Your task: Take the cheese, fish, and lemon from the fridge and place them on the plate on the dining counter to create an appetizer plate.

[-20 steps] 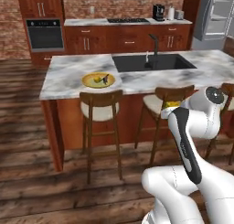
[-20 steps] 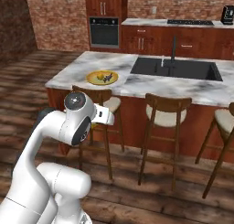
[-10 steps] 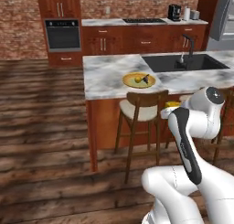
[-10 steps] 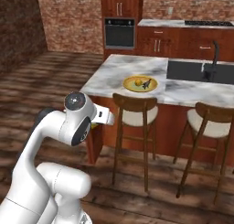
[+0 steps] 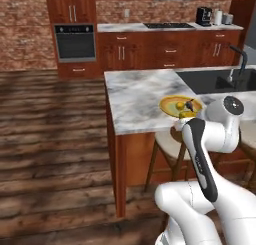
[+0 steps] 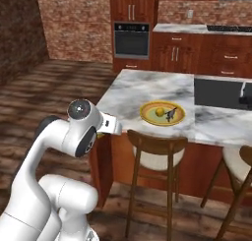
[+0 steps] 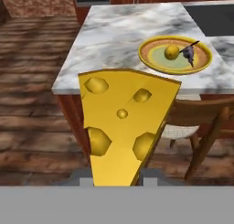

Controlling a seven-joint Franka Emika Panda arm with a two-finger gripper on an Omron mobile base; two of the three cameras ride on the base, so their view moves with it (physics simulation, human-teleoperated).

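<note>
The pincer (image 7: 116, 184) is clamped on the cheese (image 7: 123, 127), a yellow holed wedge rising from between its tips in the hand view. Past the wedge, toward 1 o'clock, the plate (image 7: 176, 54) sits on the marble tabletop (image 7: 114, 40) near its front edge. On the plate the lemon (image 7: 172, 51) lies at centre, the fish (image 7: 188, 52) just beside it at 3 o'clock. A wooden stool (image 6: 155, 151) stands below the plate.
</note>
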